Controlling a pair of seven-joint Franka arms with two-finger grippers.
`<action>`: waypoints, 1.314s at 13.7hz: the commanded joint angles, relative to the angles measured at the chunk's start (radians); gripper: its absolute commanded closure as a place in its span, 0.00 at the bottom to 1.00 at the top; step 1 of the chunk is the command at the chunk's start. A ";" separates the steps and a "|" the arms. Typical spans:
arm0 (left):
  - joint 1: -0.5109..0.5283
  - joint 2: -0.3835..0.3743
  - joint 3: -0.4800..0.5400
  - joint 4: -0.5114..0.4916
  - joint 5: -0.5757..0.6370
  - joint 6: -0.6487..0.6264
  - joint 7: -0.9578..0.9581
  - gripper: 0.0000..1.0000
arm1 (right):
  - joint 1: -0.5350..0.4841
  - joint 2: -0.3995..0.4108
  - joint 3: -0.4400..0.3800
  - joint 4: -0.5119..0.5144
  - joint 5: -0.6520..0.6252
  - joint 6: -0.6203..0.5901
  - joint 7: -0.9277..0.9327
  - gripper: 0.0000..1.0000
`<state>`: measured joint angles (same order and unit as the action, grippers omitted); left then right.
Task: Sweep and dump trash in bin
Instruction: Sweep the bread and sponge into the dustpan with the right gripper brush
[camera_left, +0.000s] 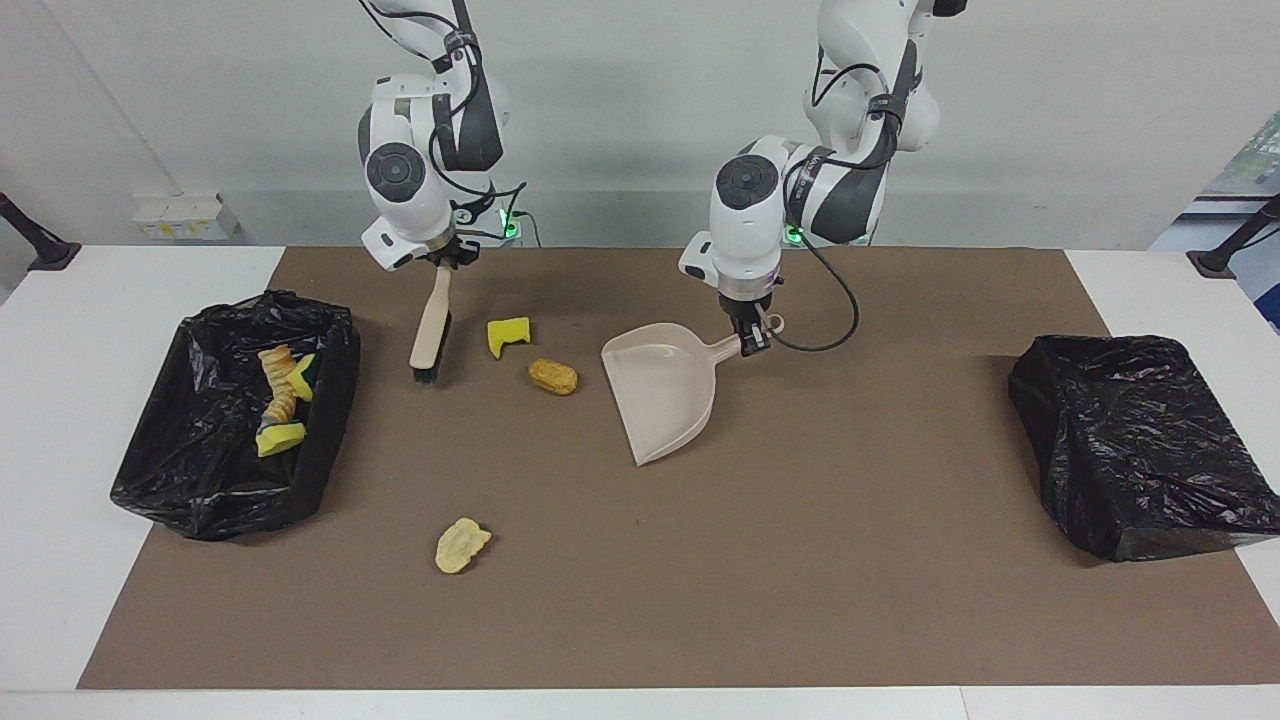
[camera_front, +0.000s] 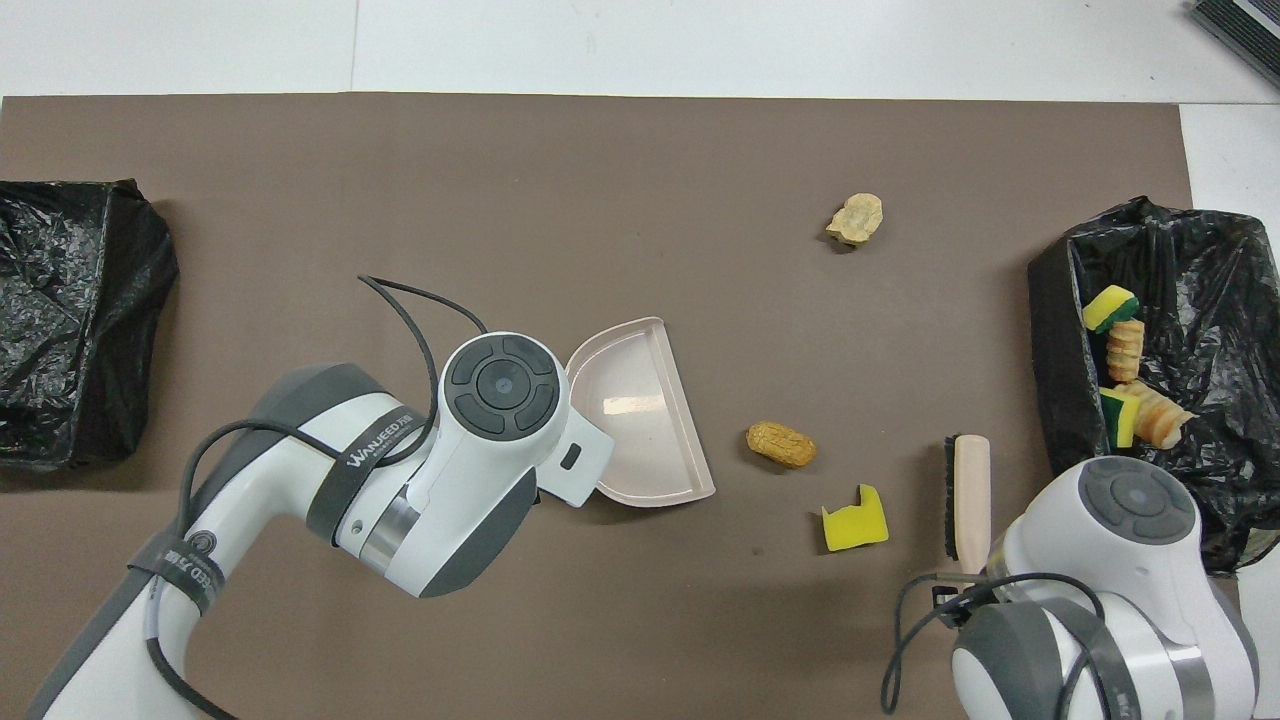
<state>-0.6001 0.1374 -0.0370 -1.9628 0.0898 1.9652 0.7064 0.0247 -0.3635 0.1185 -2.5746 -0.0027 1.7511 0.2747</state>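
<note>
dustpan (camera_left: 665, 395): smooth glossy plastic | bin liner (camera_left: 200, 470): crinkled shiny black plastic | mat (camera_left: 800, 560): matt brown paper

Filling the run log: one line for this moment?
left tool: holds dustpan | right tool: holds brush | loose: sponge, bread, lump

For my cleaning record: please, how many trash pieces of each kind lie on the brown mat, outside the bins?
Bright yellow sponge chunk: 1
Golden-brown bread-like piece: 1
Pale yellow crumbly lump: 1
Total: 3
</note>
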 joint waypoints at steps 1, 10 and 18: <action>-0.040 -0.012 0.011 -0.028 0.018 -0.011 0.013 1.00 | 0.062 -0.057 0.012 -0.074 0.053 0.048 0.089 1.00; -0.049 -0.028 0.011 -0.051 0.019 -0.052 0.008 1.00 | 0.248 0.105 0.013 -0.009 0.110 0.157 0.310 1.00; -0.046 -0.033 0.011 -0.051 0.019 -0.092 0.010 1.00 | 0.346 0.383 0.018 0.264 0.250 0.177 0.532 1.00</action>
<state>-0.6294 0.1345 -0.0381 -1.9830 0.0905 1.9050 0.7078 0.3440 -0.0702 0.1329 -2.3887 0.2091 1.9118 0.7476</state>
